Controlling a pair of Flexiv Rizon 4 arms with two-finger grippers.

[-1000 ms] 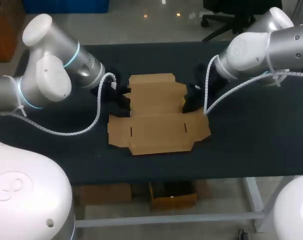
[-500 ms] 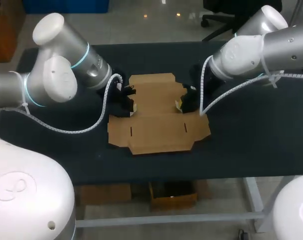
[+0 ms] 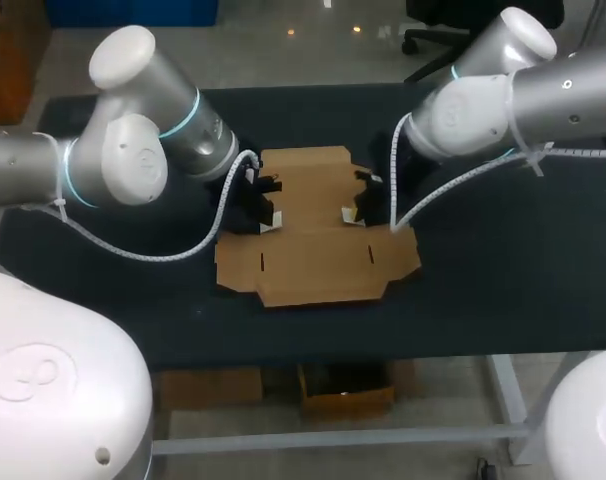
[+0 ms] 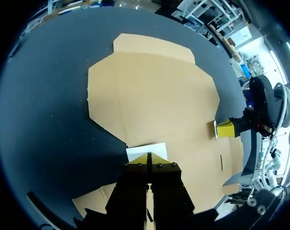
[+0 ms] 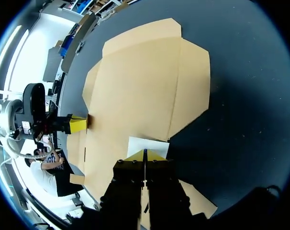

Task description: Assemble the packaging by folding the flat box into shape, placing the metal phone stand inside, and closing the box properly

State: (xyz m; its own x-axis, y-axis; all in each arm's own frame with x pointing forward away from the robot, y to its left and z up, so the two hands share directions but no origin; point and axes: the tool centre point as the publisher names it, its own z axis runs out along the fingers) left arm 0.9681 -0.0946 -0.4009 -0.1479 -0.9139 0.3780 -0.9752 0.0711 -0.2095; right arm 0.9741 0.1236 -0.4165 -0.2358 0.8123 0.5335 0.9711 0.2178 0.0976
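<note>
The flat brown cardboard box point(image 3: 313, 225) lies unfolded in the middle of the black table point(image 3: 503, 280). My left gripper point(image 3: 266, 215) is shut, and its tips press against the box's left side flap, which shows pale point(image 4: 146, 149) just ahead of the yellow tips point(image 4: 149, 158). My right gripper point(image 3: 355, 213) is shut too, with its tips point(image 5: 145, 155) against the right side flap point(image 5: 147, 145). Each wrist view shows the other gripper across the cardboard point(image 4: 227, 129) point(image 5: 77, 124). No phone stand shows in any view.
The box's wide front panel point(image 3: 318, 265), with two slots, lies flat towards the table's near edge. The rear panel point(image 3: 305, 160) lies flat towards the far edge. Dark table surface extends on both sides of the box.
Both arms have moved inward towards the box's middle. The two grippers now stand closer together, and the side flaps have tipped up against their tips.
</note>
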